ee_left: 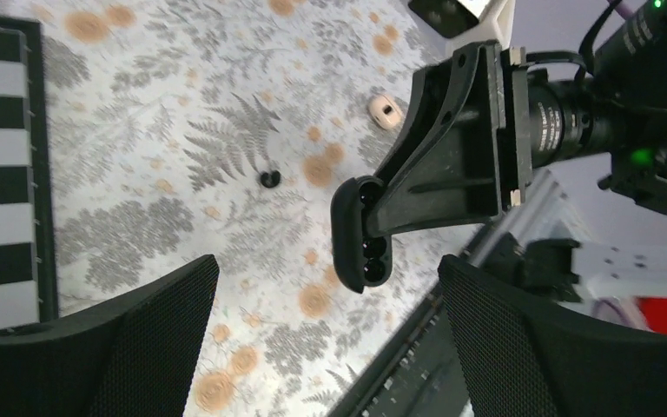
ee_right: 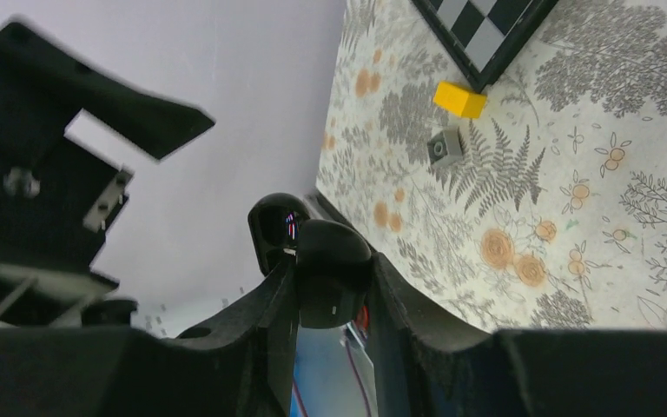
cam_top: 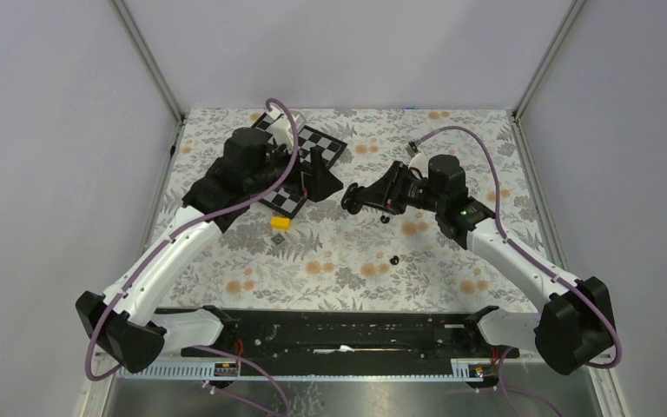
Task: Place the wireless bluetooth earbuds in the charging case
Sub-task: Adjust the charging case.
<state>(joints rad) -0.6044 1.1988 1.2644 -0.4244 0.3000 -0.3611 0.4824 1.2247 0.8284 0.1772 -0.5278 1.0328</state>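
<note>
1. On the floral bench (cam_top: 330,269) a black earbud (cam_top: 393,260) lies loose, well apart from both arms.
2. A pale beige earbud (ee_left: 386,111) also lies on the cloth. In the left wrist view it shows just left of the right arm's fingers.
3. The right arm (cam_top: 512,256) reaches toward the centre. The right jaws are narrow, clamped on a glossy black charging case (ee_right: 317,252). Its lid appears to be raised, though the view is dim.
4. The left arm (cam_top: 174,252) stretches over the checkerboard (cam_top: 326,143). The left jaws stand wide with nothing between them, facing the case.
5. A small yellow block (cam_top: 280,223) sits just beside the checkerboard's near edge, with a small grey cube (ee_right: 445,148) near it.
</note>
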